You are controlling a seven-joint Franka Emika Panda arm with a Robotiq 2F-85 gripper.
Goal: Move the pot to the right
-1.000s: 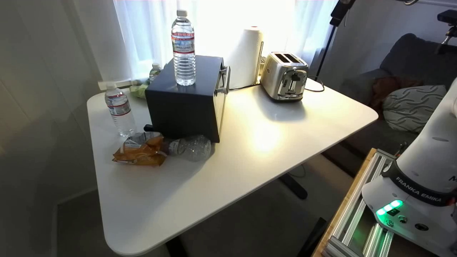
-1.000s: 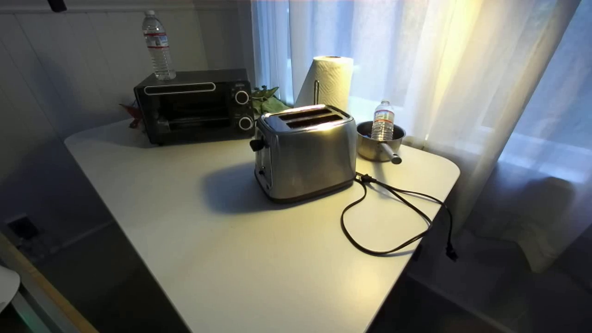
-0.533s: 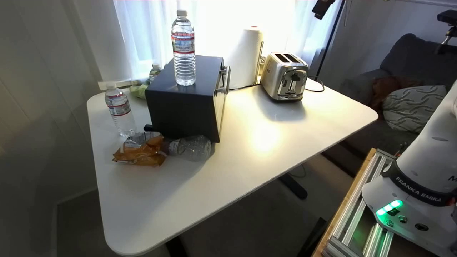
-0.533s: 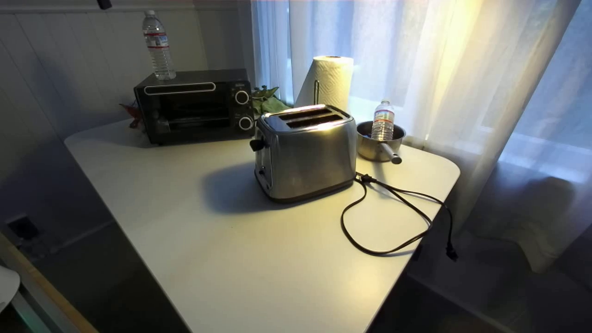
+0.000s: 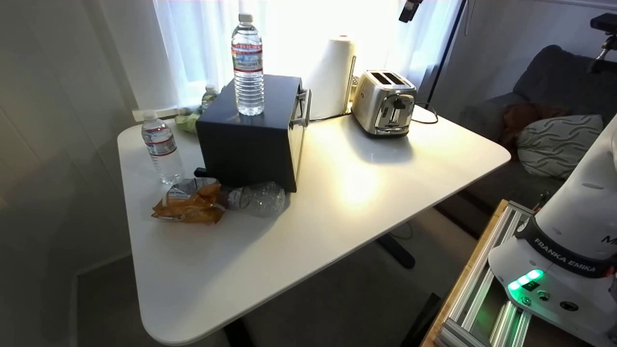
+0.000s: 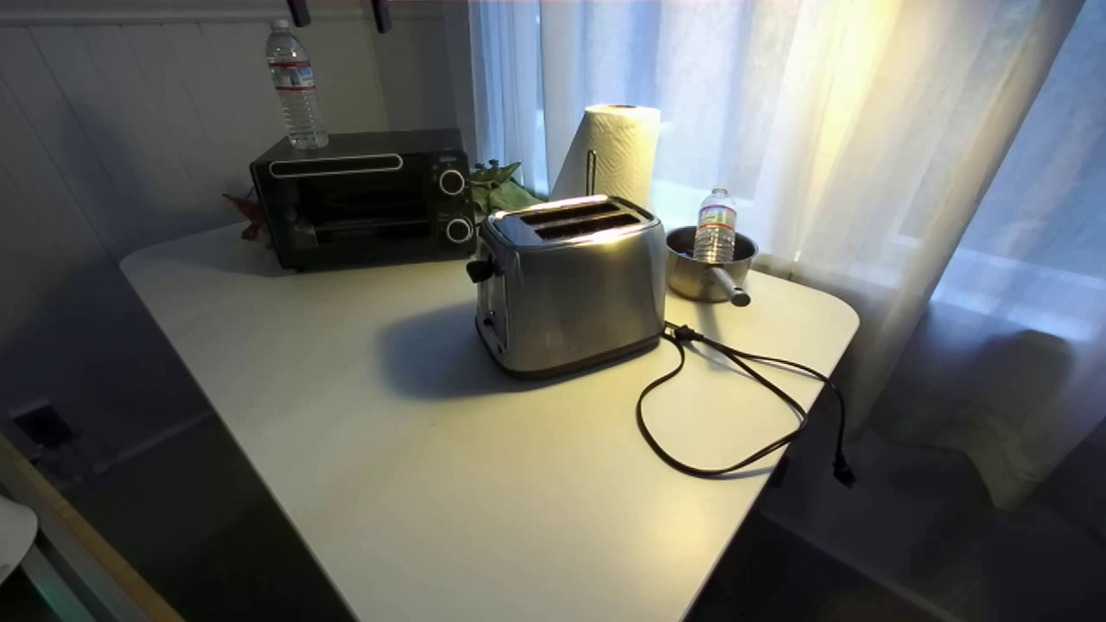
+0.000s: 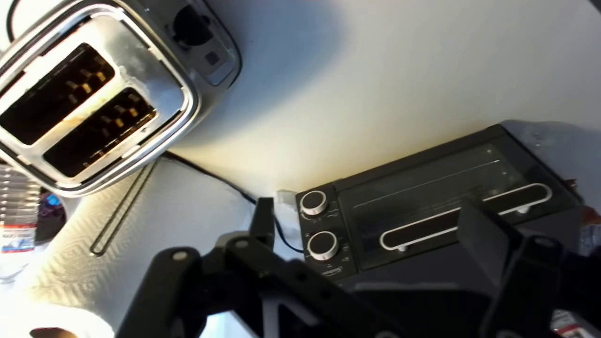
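Note:
The small metal pot stands on the white table behind the toaster. A water bottle stands upright in it, and its handle points toward the front right in that exterior view. In the wrist view, only a bit of the pot's dark inside shows at the left edge, beside the bottle. My gripper is open and empty, high above the table. Its fingertips show at the top edge in both exterior views. It is over the toaster oven side, well apart from the pot.
The chrome toaster stands in front of the pot, its black cord looped on the table. A paper towel roll stands behind. A black toaster oven carries a bottle. A chip bag and bottles lie beside the oven.
My gripper has moved left in an exterior view and right in an exterior view, further in over the table. Both fingertips now show there. The pot and other objects have not moved.

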